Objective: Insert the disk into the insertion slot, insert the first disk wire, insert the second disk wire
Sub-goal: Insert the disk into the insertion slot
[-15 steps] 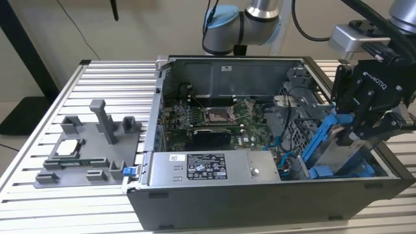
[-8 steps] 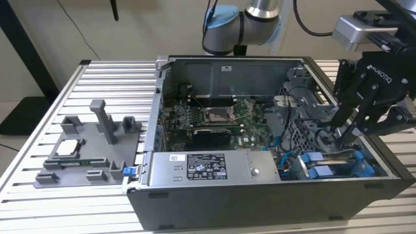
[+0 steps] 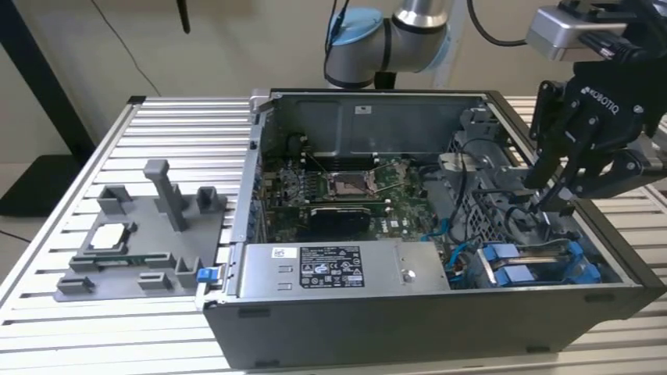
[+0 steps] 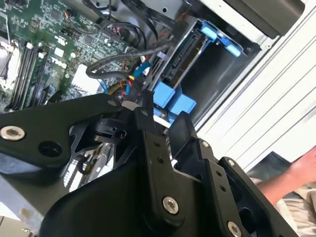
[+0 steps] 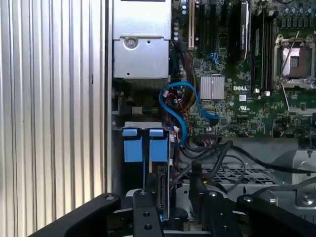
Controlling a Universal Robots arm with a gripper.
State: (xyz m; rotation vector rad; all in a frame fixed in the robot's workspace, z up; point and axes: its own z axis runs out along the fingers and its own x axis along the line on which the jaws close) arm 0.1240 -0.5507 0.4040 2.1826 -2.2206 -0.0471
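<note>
The disk (image 3: 536, 262) in its blue carrier sits in the insertion slot (image 3: 596, 262), at the near corner of the open computer case on the exterior view's right. In the first wrist view the disk (image 5: 163, 187) is edge-on behind two blue tabs. My gripper (image 3: 551, 199) hangs over the disk's inner end, open, with nothing clearly between its fingers. In the second wrist view the gripper (image 4: 163, 116) is close to a black connector on a bundle of yellow and red wires (image 4: 131, 84). A blue wire (image 5: 180, 118) loops beside the slot (image 5: 131, 182), and the gripper (image 5: 175, 197) is just past it.
The grey power supply box (image 3: 333, 269) lies along the case's near wall. The green board with the silver socket (image 3: 349, 183) fills the middle. A grey fixture tray (image 3: 146, 234) stands on the slatted table at the exterior view's left. A person's hand (image 4: 301, 170) is outside the case.
</note>
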